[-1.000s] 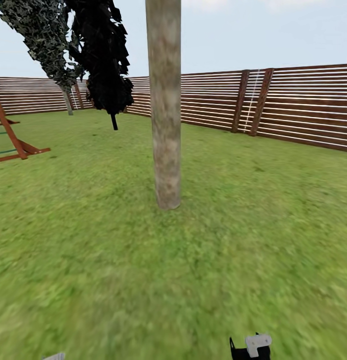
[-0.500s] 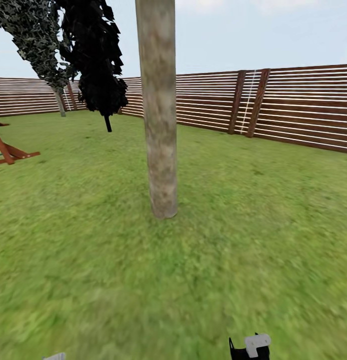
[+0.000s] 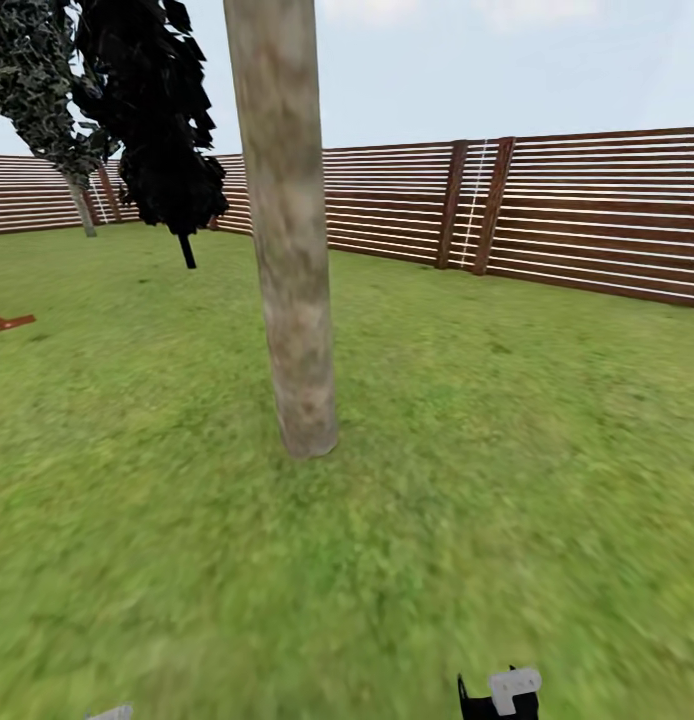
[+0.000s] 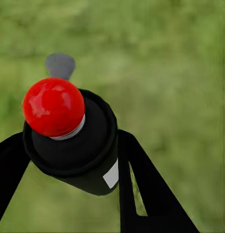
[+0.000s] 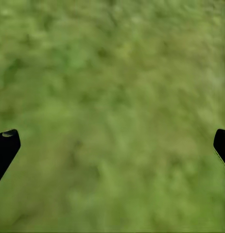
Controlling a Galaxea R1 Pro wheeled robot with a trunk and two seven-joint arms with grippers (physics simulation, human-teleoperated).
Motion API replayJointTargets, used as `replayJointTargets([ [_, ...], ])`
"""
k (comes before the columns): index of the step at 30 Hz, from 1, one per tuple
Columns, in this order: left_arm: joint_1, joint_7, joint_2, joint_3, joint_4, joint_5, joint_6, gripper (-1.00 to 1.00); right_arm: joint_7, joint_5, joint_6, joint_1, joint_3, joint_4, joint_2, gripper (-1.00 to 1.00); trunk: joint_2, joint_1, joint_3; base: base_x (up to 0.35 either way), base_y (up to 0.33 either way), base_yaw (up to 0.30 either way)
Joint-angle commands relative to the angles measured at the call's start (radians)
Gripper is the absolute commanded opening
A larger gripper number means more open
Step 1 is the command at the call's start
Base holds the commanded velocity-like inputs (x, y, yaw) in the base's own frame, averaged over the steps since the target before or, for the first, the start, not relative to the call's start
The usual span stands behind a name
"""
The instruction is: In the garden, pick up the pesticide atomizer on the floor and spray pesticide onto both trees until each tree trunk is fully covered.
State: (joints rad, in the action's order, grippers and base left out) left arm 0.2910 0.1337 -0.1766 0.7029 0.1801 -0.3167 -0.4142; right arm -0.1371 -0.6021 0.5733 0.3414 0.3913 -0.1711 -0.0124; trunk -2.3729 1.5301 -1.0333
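Observation:
A tree trunk, smooth and mottled tan-grey, rises from the lawn just ahead and slightly left of centre in the head view; its crown is out of frame. The pesticide atomizer, a black can with a round red top and a small grey nozzle, sits between the black fingers of my left gripper, which is shut on it above the grass. My right gripper hangs open over bare grass, its fingertips far apart. In the head view its white-and-black body peeks in at the lower edge.
A brown slatted fence rings the lawn. A dark narrow tree and another with mottled dark foliage stand at the back left. A red-brown wooden piece lies at the far left. Open grass surrounds the trunk.
The whole head view has shifted: the trunk now looks larger and further left, and the wooden frame at the left has almost slid out of the picture. Both grippers keep their places.

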Motion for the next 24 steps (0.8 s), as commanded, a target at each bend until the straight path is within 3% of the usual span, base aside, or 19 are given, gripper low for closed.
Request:
replayJointTargets([
  [1,0.001,0.006,0.000,0.009,-0.001,-0.006,-0.003,-1.00,-0.007,-0.011,0.002,0.001,0.004,0.001,-0.001,1.00,0.000,0.000,-0.001,0.339,0.000,-0.025],
  [13,0.001,0.013,-0.003,0.004,0.000,-0.010,-0.005,-1.00,-0.008,-0.008,0.000,0.001,0.006,-0.002,-0.003,1.00,0.000,0.000,-0.001,0.337,0.000,-0.002],
  [14,0.005,0.047,-0.006,-0.064,0.014,-0.051,-0.004,-1.00,-0.003,-0.019,-0.002,0.001,0.002,-0.004,0.000,1.00,0.000,0.000,-0.001,0.046,0.000,0.000],
  [15,0.011,0.206,-0.016,-0.193,0.026,-0.120,-0.003,-1.00,0.028,-0.149,-0.005,0.002,-0.052,-0.025,0.000,1.00,0.000,0.000,-0.001,0.008,0.000,0.000],
  [16,0.016,0.267,-0.021,-0.218,0.042,-0.131,-0.001,-1.00,0.055,-0.195,-0.009,0.003,-0.067,-0.043,0.001,1.00,0.000,0.000,-0.001,0.005,0.000,0.000],
  [17,0.027,0.376,-0.032,-0.250,0.093,-0.150,0.005,-1.00,0.125,-0.248,-0.025,0.009,-0.080,-0.083,0.003,1.00,0.000,0.000,-0.001,0.003,0.000,0.000],
  [19,0.054,0.575,-0.042,-0.297,0.202,-0.203,0.017,-1.00,0.326,-0.291,-0.102,0.035,-0.091,-0.188,0.005,1.00,0.000,0.000,-0.001,0.001,0.000,0.000],
  [20,0.078,0.663,-0.045,-0.308,0.246,-0.249,0.034,-1.00,0.457,-0.300,-0.152,0.052,-0.094,-0.245,0.008,1.00,0.000,0.000,-0.001,0.000,0.000,0.000],
  [21,0.095,0.711,-0.046,-0.313,0.266,-0.283,0.051,-1.00,0.536,-0.304,-0.175,0.063,-0.095,-0.275,0.012,1.00,0.000,0.000,-0.001,0.000,0.000,0.000],
  [24,0.181,0.878,-0.049,-0.320,0.298,-0.437,0.138,-1.00,0.807,-0.322,-0.214,0.125,-0.098,-0.342,0.022,1.00,0.000,0.000,-0.001,0.000,0.000,0.000],
])
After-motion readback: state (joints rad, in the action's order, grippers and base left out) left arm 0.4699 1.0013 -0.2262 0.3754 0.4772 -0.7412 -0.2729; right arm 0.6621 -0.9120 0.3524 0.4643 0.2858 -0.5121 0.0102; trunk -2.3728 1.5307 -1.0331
